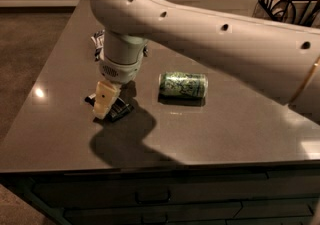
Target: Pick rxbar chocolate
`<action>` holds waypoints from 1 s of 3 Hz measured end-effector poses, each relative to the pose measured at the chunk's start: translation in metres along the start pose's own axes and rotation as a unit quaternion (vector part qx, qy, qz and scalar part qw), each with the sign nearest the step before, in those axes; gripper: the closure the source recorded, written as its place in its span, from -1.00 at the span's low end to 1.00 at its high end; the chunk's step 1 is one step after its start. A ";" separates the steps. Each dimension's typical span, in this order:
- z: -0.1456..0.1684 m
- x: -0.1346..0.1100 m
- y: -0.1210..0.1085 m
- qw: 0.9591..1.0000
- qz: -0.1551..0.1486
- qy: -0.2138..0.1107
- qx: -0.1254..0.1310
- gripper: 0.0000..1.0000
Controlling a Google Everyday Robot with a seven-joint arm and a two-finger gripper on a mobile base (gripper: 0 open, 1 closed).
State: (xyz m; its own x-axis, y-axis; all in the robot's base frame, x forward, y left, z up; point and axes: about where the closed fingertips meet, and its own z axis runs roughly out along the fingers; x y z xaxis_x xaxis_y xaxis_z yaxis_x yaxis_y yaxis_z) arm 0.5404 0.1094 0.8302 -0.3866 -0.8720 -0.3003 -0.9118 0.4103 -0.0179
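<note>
1. The gripper (106,103) is low over the near-left part of the dark grey tabletop (240,129). It points down from the thick white wrist of the arm (210,34).
2. The arm comes in from the right edge of the view and crosses above the tabletop to the gripper.
3. The gripper's cream-coloured end is right at the rxbar chocolate (120,112). From this angle it cannot be told whether the gripper is open or closed, or whether it grips the bar.
4. The rxbar chocolate lies flat on the tabletop beneath the gripper. Its black wrapper shows on both sides of the cream part, a small corner to the left and a larger piece to the right.
5. A green patterned drink can (183,85) lies on its side to the right of the bar, apart from it.
6. A blue-and-white chip bag (98,44) lies farther back on the tabletop, mostly hidden behind the wrist.
7. A dark wire basket (280,4) sits at the top right corner.
8. Drawer fronts (150,196) with handles run below the tabletop's near edge.
</note>
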 end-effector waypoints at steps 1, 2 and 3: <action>-0.002 -0.007 0.001 1.000 -0.002 0.002 0.003 -0.19; -0.007 -0.009 0.001 1.000 0.000 0.000 0.002 0.26; -0.027 -0.010 -0.008 1.000 -0.001 -0.010 0.008 0.74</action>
State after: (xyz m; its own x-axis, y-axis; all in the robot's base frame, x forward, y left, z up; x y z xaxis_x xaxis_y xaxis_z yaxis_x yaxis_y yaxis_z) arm 0.5478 0.1080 0.8588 -0.3821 -0.8669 -0.3201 -0.9100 0.4133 -0.0328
